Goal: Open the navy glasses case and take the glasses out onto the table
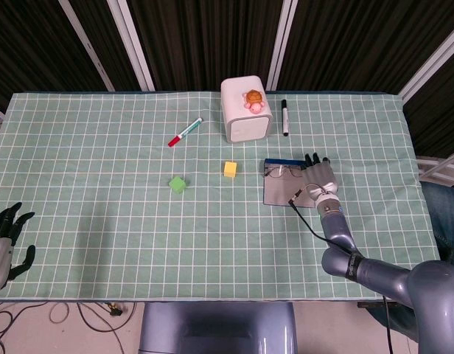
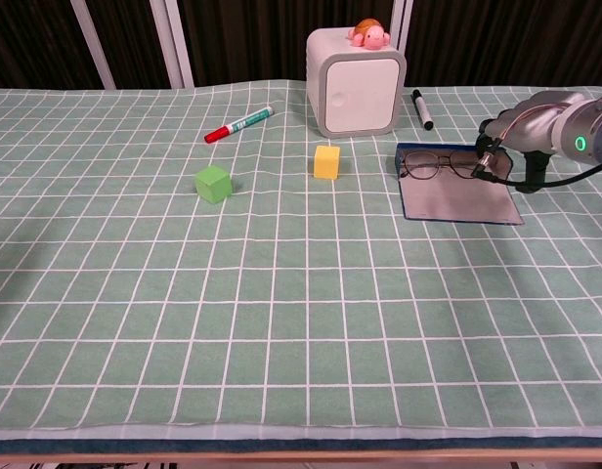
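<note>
While my right hand [image 1: 318,177] rested on the flat, open navy case [image 2: 457,191], its grip unclear, thin wire-rimmed glasses [image 2: 436,164] lay inside.

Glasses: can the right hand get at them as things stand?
Probably yes. The right hand is already at the right end of the glasses, which lie exposed on the open navy glasses case; nothing sits between them.
</note>
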